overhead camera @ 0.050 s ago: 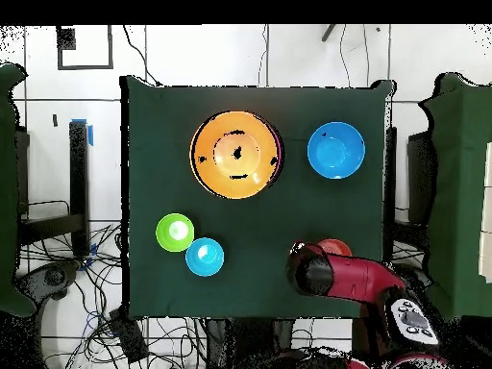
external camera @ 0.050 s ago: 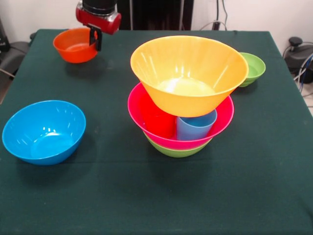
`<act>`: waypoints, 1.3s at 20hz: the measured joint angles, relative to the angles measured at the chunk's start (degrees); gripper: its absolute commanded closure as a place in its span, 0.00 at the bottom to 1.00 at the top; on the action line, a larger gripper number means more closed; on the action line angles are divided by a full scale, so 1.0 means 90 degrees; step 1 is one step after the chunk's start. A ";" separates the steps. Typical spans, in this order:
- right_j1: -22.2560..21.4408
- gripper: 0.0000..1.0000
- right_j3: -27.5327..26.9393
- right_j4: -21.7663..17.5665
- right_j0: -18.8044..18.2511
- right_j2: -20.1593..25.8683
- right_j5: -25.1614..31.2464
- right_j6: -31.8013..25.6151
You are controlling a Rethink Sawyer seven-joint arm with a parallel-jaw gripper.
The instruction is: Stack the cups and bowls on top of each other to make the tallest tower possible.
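A: Gripper [external camera @ 0.050 s ago: 96, 40] first, then. It sits at the upper left of the front view, hanging from the red and black arm [external camera @ 0.050 s ago: 98, 15], and its dark tip dips over the rim of the small orange bowl [external camera @ 0.050 s ago: 75, 45]. The fingers are closed on the rim.

B: And from above?

A: In the overhead view the arm covers most of that orange bowl at the lower right; only a sliver of orange shows past the red housing. The gripper itself is hidden there.

B: Where is the tower?

A: Tower [external camera @ 0.050 s ago: 182, 95] stands at the centre of the green table [external camera @ 0.050 s ago: 146, 196] in the front view, upper middle in the overhead one. A green bowl [external camera @ 0.050 s ago: 176, 151] is at the bottom, the large pink bowl [external camera @ 0.050 s ago: 146, 110] nests in it, and inside the pink one stand the red cup [external camera @ 0.050 s ago: 159, 122] and the light blue cup [external camera @ 0.050 s ago: 194, 128] side by side. The big yellow-orange bowl [external camera @ 0.050 s ago: 188, 73] rests on top of them.

B: Anything loose?

A: A medium blue bowl [external camera @ 0.050 s ago: 44, 131] at the lower left of the front view, well apart from the tower, and a small green bowl [external camera @ 0.050 s ago: 254, 68] at the right, just behind the tower. The overhead view also shows a small blue bowl [overhead camera @ 0.050 s ago: 205, 256] touching the green one.
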 measured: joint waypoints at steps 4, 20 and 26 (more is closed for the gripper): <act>-0.0265 1.00 -0.0005 0.0008 0.0000 0.0124 0.0476 0.0000; -0.1236 1.00 -0.0398 0.0231 0.0287 0.0544 0.2393 0.0000; -0.1450 1.00 -0.0754 0.0361 0.0593 0.0562 0.2986 0.0000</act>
